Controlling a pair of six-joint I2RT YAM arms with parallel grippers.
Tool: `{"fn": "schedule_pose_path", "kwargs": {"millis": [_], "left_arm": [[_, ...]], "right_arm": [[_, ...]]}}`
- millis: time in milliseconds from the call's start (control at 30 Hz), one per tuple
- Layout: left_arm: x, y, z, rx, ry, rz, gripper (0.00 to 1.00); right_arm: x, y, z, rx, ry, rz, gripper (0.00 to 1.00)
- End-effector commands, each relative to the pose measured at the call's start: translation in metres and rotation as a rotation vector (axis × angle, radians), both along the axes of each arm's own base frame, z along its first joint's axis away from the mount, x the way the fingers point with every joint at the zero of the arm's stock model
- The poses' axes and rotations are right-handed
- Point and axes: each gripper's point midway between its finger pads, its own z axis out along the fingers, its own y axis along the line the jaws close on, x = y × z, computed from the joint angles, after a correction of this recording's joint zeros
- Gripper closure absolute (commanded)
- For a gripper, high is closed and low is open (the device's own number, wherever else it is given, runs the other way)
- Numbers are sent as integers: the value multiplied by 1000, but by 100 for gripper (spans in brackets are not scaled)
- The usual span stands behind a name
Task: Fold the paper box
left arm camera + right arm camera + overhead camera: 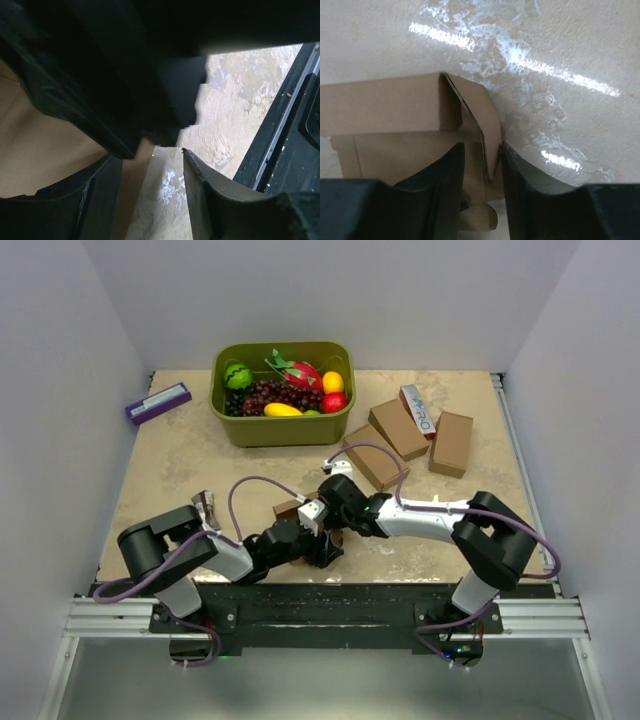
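The paper box (290, 509) is a plain brown carton lying near the table's front middle, mostly hidden under both grippers. My right gripper (327, 510) comes in from the right. In the right wrist view (481, 149) it is part open around the creased end flaps of the box (395, 110), with a small tab below the fingers. My left gripper (318, 546) comes in from the left, just in front of the box. In the left wrist view (150, 167) it is open, with bare table between its fingers and the box (45, 145) along the left finger (100, 200).
A green basket (285, 432) of toy fruit stands at the back. A purple-and-white box (158, 402) lies at the back left. Three brown cartons (398, 428) and a white-and-red carton (420, 408) lie at the right. The black front rail (280, 150) is close by.
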Motion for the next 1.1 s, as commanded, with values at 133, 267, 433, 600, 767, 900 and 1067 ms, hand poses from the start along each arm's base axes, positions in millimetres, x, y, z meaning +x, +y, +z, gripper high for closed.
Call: {"fn": "schedule_pose_path", "kwargs": {"millis": [133,267,433,600,767,900,1067], "left_arm": [[-11,24,-21,78,75,43,44],[-17,31,-26,84,88,42,46],[-20,29,-22,64,77,18,46],[-21,28,-22,59,74,6,47],[-23,29,-22,55,76,-1,47],[-25,27,-20,39,66,-22,48],[-27,28,-17,20,55,-42,48]], "right_arm": [[-7,-19,55,72,-77,-27,31],[2,-54,79,105,-120,-72,21],[24,-94,75,108,-143,-158,23],[37,-88,42,36,-116,-113,31],[45,-65,21,38,-111,10,37],[40,-46,28,105,-146,133,37],[37,-38,37,133,-208,228,38]]}}
